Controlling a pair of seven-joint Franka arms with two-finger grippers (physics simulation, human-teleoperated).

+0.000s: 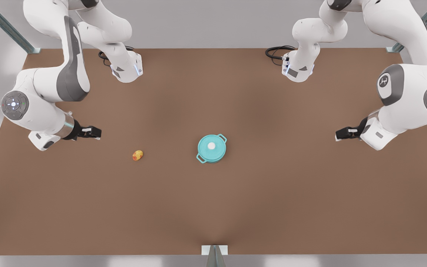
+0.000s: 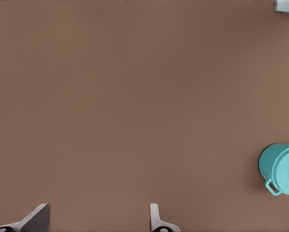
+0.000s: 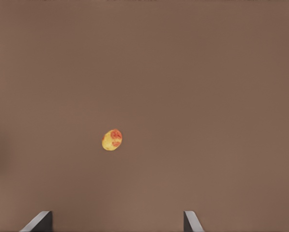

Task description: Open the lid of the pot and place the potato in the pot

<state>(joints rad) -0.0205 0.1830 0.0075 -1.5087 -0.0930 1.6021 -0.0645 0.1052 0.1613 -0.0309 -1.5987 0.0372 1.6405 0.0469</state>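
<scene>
Two white arms reach in over a brown table that I am watching from the front camera. The pot sits near the middle of the table, its lid resting flat on top with the white knob at its centre, so the inside of the pot is hidden from me. The potato lies on the bare table toward the front view's left of the pot, well apart from it.

The right gripper hangs at the front view's left, near the potato but not touching it. In the right wrist view I see the potato lying ahead of the two fingertips, which stand wide apart with nothing between them.

The left gripper hangs at the front view's right, well apart from the pot. In the left wrist view its fingertips are likewise spread and hold nothing, and the pot is cut off by the picture's edge, showing one loop handle.

Nothing lies between either gripper and the pot or potato. Black cables curl beside the arm bases at the far edge, and grey metal struts cross the corners. A small bracket sits at the near edge.
</scene>
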